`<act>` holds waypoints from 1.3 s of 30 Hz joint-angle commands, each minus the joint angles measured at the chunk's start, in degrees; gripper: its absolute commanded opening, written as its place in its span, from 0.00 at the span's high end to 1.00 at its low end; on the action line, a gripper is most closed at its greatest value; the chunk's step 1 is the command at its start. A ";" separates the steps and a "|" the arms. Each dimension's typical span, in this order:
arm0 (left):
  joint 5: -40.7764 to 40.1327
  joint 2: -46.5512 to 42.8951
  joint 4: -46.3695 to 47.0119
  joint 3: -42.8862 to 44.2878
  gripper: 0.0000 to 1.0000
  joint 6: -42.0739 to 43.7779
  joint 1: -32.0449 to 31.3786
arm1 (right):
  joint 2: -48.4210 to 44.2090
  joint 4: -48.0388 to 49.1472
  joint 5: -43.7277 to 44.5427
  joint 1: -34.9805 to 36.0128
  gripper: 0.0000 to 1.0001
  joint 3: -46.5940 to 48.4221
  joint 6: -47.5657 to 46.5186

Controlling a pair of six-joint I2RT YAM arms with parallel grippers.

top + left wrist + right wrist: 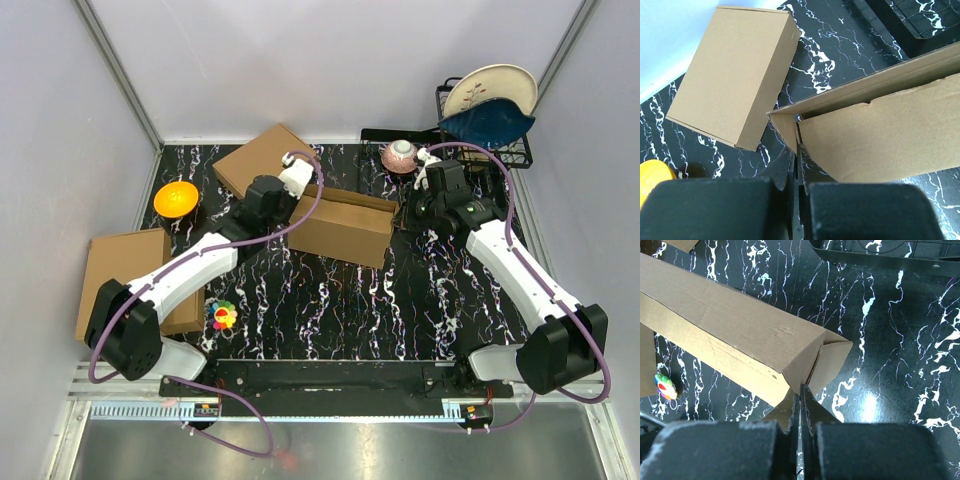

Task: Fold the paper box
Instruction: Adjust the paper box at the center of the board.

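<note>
Paper box (345,228) is mid-table (330,310), between the arms, just in front of the small closed box (262,158).

Status looks roughly halfway:
- Long walls are up.
- The right end flap is turned in but looks loose.
- The left corner is open, nothing tucked.
- No lid is closed, as far as I can see.

Left gripper (797,137): jaws together, tips at the left end corner. Right gripper (801,390): jaws together, tips at the right end corner. Can't tell if either nips a thin flap.

Left to do: lock the end tabs, close the lid.
</note>
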 commanded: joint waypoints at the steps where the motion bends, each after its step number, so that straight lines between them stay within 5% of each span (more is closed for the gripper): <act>1: 6.04 -0.66 -7.16 3.24 1.00 -3.61 0.57 | 1.18 -4.50 1.83 0.56 1.00 0.30 -1.21; 24: 13.43 2.06 -21.04 15.72 1.00 -12.84 5.06 | 2.15 -5.20 4.12 2.23 1.00 0.74 -1.56; 39: 22.04 1.45 -20.88 17.57 1.00 -22.06 5.67 | 2.50 -5.29 4.47 2.67 1.00 0.92 -1.56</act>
